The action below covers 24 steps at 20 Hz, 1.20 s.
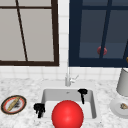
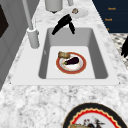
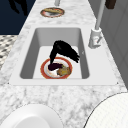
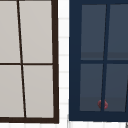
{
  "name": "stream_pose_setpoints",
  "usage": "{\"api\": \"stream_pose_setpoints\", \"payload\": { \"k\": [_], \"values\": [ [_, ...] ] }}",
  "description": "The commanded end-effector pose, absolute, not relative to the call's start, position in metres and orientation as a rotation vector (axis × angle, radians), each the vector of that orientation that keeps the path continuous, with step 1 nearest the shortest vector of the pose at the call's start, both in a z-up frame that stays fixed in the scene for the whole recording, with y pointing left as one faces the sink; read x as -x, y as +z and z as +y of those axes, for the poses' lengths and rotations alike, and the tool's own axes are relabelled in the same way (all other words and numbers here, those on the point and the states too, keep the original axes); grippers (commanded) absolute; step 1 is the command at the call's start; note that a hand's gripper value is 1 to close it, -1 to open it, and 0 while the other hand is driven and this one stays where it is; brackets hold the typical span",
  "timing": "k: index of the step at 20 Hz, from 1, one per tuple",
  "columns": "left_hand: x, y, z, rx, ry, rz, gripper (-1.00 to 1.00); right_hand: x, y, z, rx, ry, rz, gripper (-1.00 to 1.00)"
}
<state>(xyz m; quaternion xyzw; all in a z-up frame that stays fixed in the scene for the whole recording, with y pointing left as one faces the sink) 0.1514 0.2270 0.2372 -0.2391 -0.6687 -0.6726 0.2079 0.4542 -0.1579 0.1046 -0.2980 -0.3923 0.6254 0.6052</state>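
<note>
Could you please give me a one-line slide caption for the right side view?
Right hand reaches into the sink, fingers pointing down at the eggplant on a red-rimmed plate.

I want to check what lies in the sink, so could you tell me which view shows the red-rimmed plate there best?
The left side view: the plate lies unobstructed on the sink floor, with an eggplant and bread. In the right side view the right hand hangs over it. In the front view a red ball stands where it would be.
</note>
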Motion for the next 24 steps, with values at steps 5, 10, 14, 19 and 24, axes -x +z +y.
{"api": "stream_pose_setpoints", "payload": {
  "k": [5,10,14,19,24],
  "values": [
    [-0.151,0.237,0.227,0.666,-1.872,-1.861,0.0,-0.453,0.048,-0.145,0.641,1.471,-0.843,-1.0],
    [-0.151,0.237,0.227,0.666,-1.872,-1.861,0.0,-0.457,0.018,-0.123,0.615,1.499,-0.798,-1.0],
    [-0.151,0.237,0.227,0.666,-1.872,-1.861,0.0,-0.46,-0.003,-0.119,0.583,1.515,-0.746,-1.0],
    [-0.151,0.237,0.227,0.666,-1.872,-1.861,0.0,-0.475,-0.024,-0.108,0.53,1.535,-0.684,-1.0],
    [-0.151,0.237,0.227,0.666,-1.872,-1.861,0.0,-0.483,-0.047,-0.108,0.467,1.548,-0.672,-1.0]
  ]
}}
